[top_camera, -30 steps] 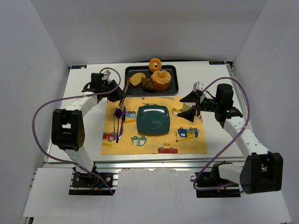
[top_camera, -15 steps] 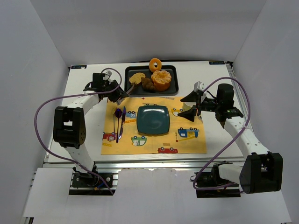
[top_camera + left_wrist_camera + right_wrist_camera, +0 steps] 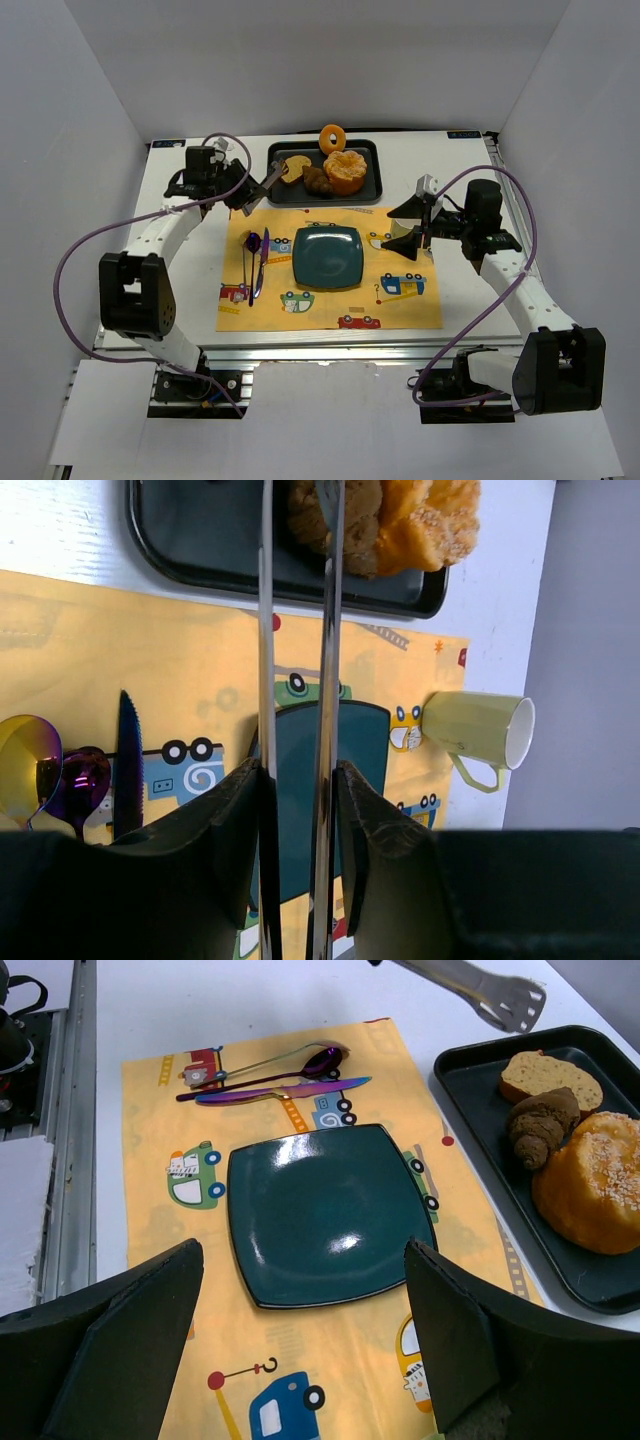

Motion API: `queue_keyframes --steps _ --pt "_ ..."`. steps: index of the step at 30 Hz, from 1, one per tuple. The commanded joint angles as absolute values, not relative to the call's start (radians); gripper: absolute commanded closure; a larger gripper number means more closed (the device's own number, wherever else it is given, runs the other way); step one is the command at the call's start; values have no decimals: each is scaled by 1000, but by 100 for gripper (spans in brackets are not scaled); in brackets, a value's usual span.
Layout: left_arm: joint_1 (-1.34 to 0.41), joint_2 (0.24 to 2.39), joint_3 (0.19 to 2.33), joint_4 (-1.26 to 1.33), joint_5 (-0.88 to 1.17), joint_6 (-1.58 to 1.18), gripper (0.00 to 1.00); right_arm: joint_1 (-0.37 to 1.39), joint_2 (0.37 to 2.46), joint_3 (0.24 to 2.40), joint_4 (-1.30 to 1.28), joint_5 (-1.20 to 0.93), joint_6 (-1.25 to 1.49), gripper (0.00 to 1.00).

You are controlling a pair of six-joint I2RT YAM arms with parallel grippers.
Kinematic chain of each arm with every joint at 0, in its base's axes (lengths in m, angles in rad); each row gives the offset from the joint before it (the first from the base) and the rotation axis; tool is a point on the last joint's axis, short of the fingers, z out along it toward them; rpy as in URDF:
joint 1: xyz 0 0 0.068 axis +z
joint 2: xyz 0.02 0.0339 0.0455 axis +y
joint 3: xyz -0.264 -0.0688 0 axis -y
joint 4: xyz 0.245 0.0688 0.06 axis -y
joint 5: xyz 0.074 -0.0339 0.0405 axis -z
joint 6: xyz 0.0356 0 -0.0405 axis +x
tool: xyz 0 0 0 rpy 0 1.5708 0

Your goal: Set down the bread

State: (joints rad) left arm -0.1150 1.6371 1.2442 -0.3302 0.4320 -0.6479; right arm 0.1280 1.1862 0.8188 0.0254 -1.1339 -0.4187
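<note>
The bread (image 3: 296, 167), a golden-tan slice, lies at the left end of the black tray (image 3: 372, 186); it also shows in the right wrist view (image 3: 551, 1080). My left gripper (image 3: 240, 190) is shut on metal tongs (image 3: 270, 182). The tongs' arms (image 3: 265, 630) run between my fingers (image 3: 232, 810) toward the tray. The tongs' tip (image 3: 497, 996) hangs empty just left of the bread. The teal square plate (image 3: 327, 256) sits bare on the yellow mat. My right gripper (image 3: 408, 228) is open and empty, right of the plate.
A dark lumpy pastry (image 3: 316, 181), an orange bun (image 3: 346, 172) and a ring donut (image 3: 332, 137) share the tray. A knife (image 3: 262, 262) and spoons (image 3: 251, 245) lie left of the plate. A pale green cup (image 3: 480, 735) stands upright right of the plate.
My left wrist has moved up, and the tongs have swung so their tip sits beside the bread. The bread stays in the tray. The right arm has not moved.
</note>
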Motion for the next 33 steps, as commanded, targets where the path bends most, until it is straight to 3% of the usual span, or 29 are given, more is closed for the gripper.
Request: queue_keyframes --steps 1,33 --pt "-109 1577 1252 -360 393 -658 55 123 1173 808 37 -1167 -426 14" --pt "-100 1801 1304 -219 414 -782 53 120 1167 784 18 -1167 -462 14"
